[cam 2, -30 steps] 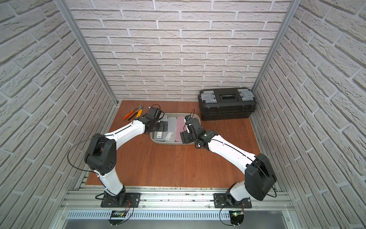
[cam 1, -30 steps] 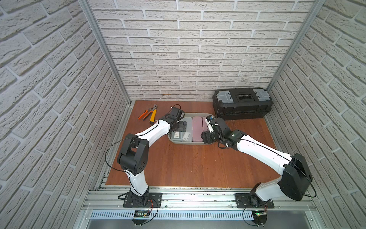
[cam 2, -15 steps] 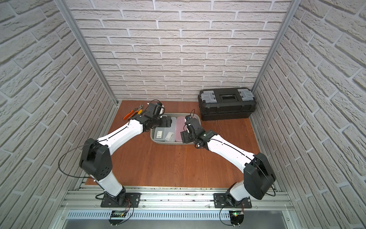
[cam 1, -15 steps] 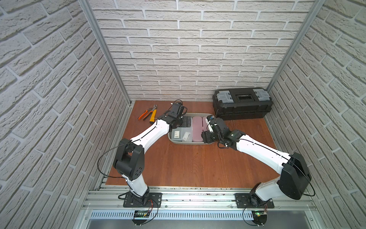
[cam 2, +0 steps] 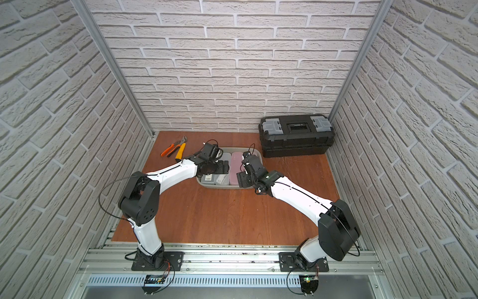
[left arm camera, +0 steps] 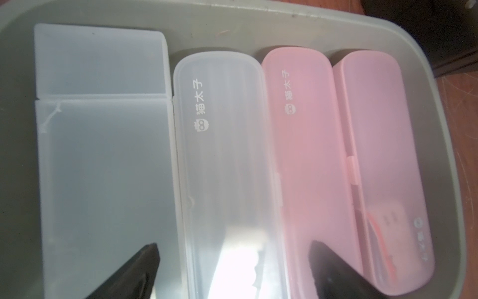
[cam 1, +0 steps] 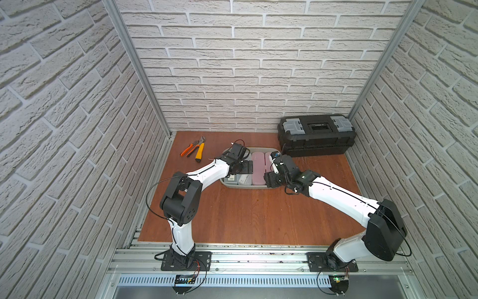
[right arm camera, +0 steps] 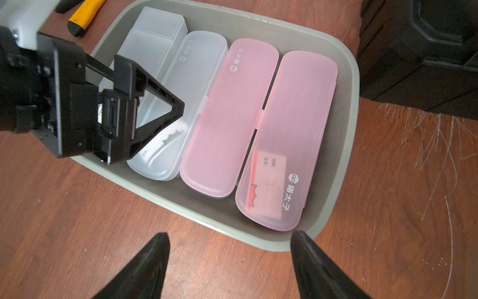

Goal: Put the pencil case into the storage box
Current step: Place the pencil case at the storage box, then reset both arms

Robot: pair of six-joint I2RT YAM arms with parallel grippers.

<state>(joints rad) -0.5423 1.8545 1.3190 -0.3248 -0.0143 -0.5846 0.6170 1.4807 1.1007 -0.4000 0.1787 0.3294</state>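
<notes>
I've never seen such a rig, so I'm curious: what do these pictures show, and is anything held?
Two white robot arms stand at the table's front edge, each ending in a two-fingered gripper. Both top views look down on everything; the two close-ups come from cameras on the wrists. On the wooden table sit a grey-green storage box, pliers and a black toolbox. Inside the box lie two pink pencil cases, a clear pencil case and a clear rectangular container. The left gripper hovers open above them; the right gripper is open by the box's corner. Neither holds anything.
</notes>
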